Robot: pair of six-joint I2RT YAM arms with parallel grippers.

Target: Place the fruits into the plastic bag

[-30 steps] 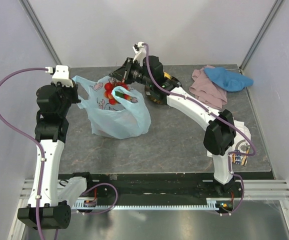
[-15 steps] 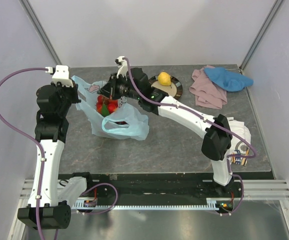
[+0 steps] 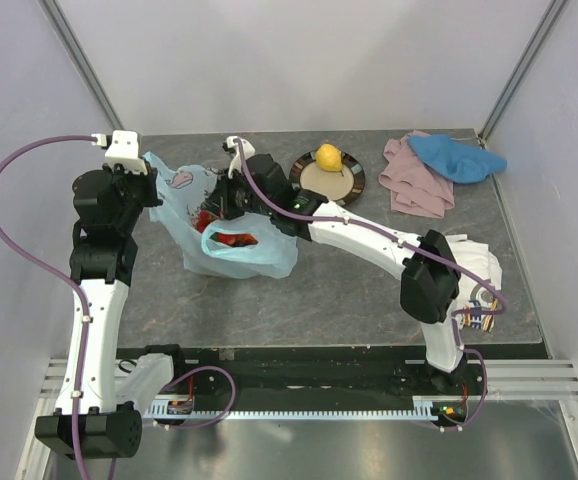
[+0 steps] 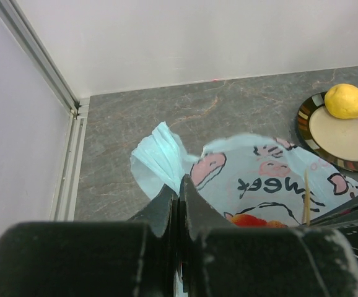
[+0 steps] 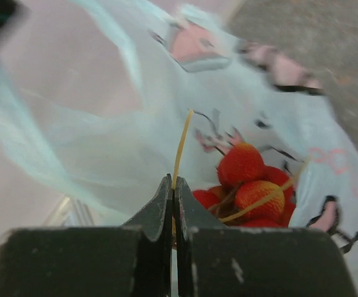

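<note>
— What changes now?
— The right hand (image 5: 172,189), closed on the stalk of the lychees (image 5: 247,179), has gone down into the plastic bag (image 3: 269,255). The left hand (image 4: 179,189) pinches its handle. Only the lemon (image 3: 328,157) waits on the plate (image 3: 359,184).

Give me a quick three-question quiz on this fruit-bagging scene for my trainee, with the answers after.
1. True or false: the lemon lies on the plate.
2. Which does the left claw pinch? A the lemon, B the plate, C the plastic bag.
3. What colour are the fruits whose stem the right claw grips?
Key: 1 true; 2 C; 3 red.
</note>
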